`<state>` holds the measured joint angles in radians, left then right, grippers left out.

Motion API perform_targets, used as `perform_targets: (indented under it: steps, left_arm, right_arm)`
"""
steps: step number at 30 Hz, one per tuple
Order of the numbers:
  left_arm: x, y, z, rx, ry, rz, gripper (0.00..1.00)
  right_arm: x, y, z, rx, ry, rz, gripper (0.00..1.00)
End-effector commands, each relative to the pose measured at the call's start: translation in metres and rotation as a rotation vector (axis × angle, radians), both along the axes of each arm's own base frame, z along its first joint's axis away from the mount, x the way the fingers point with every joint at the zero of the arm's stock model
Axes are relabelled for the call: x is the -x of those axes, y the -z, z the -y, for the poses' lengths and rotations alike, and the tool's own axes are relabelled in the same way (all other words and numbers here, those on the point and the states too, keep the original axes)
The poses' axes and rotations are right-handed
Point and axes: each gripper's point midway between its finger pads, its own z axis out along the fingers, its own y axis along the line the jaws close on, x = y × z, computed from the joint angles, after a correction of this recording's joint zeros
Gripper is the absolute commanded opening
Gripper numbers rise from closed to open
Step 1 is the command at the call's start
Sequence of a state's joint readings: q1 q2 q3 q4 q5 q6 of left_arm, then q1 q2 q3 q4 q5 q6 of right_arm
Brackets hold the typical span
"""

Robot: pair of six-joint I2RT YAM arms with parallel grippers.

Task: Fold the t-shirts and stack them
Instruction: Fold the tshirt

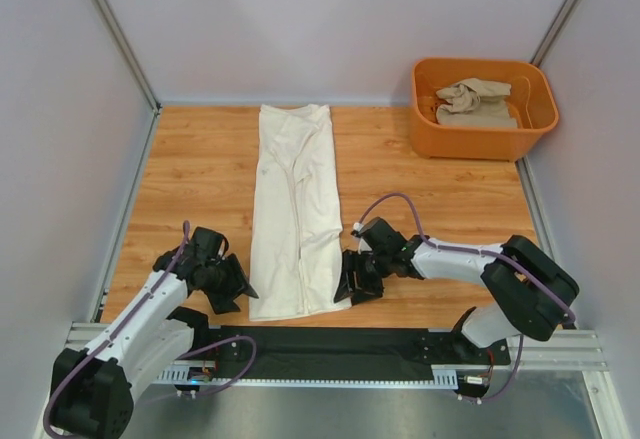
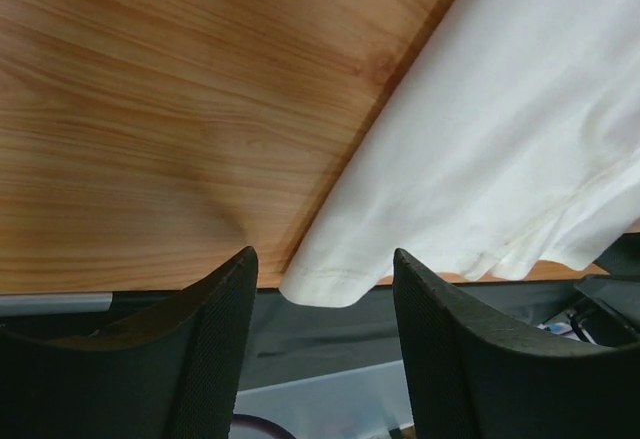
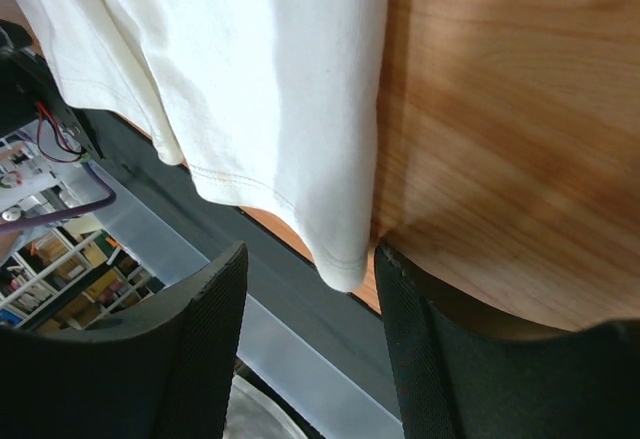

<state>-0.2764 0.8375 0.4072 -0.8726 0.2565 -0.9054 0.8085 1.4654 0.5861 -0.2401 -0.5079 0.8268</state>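
Note:
A cream-white t-shirt point(image 1: 292, 209) lies on the wooden table point(image 1: 200, 179), folded lengthwise into a long narrow strip running from the back towards me. My left gripper point(image 1: 235, 294) is at its near left corner, open. In the left wrist view that hem corner point(image 2: 320, 284) pokes over the table edge between the tips of the open left gripper point(image 2: 325, 259) without being pinched. My right gripper point(image 1: 352, 284) is at the near right corner, also open point(image 3: 312, 251); the hem corner point(image 3: 340, 264) hangs just beside its right finger. A sandy beige t-shirt point(image 1: 475, 104) lies crumpled in the tub.
The orange plastic tub point(image 1: 480, 144) stands at the back right corner. A black strip point(image 1: 330, 344) and a metal rail run along the table's near edge under the shirt's hem. White walls close in the table on three sides.

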Motion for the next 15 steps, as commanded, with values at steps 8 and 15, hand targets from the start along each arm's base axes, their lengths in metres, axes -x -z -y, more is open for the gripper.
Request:
perform_targets:
  steps: [8, 15]
  left_arm:
    - [0.006, 0.009, -0.002, -0.034, -0.057, -0.010, 0.57]
    - [0.012, 0.011, -0.003, -0.050, -0.053, -0.053, 0.59]
  right_arm:
    - [-0.002, 0.015, 0.005, 0.028, 0.113, -0.042, 0.43]
    - [-0.002, 0.002, 0.001, -0.015, 0.122, -0.029, 0.44]
